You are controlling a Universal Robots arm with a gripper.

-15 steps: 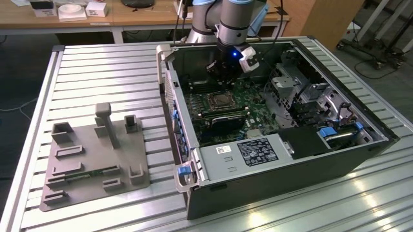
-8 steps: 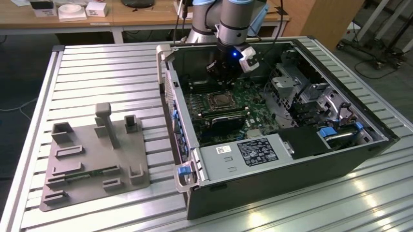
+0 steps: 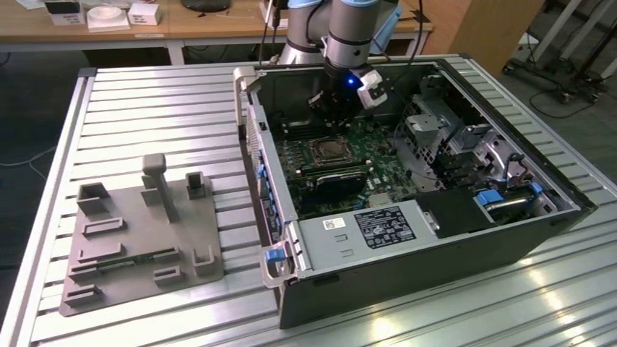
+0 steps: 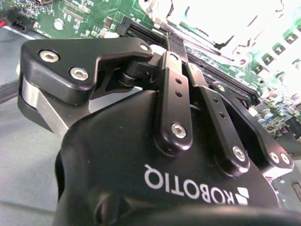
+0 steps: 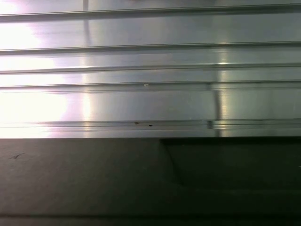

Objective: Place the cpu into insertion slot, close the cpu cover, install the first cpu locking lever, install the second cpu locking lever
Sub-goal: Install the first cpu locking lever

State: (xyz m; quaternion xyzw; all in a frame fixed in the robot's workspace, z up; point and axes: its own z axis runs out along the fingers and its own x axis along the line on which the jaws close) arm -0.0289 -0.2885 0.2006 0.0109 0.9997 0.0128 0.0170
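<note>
Exterior view first: the arm (image 3: 347,29) reaches down into the open computer case (image 3: 434,267), which lies on the slatted metal surface (image 3: 164,94). The hand (image 3: 331,116) hangs low over the far end of the green motherboard (image 3: 374,144). The insertion slot (image 3: 331,150), silver rim around a dark centre, sits just beside the hand, on the side nearer this camera.

Second wrist view, right up close now: the hand (image 4: 181,54) is closed, its black fingers (image 4: 173,70) drawn together with barely a sliver between them. The tips are down near the long memory slots (image 4: 141,32), and bright glare washes out the board beyond.

First wrist view gives us the surface (image 5: 141,66) and a dark panel (image 5: 94,179). Over on the exterior view's left, a grey fixture block (image 3: 135,238) rests on the surface, well apart from the case.
</note>
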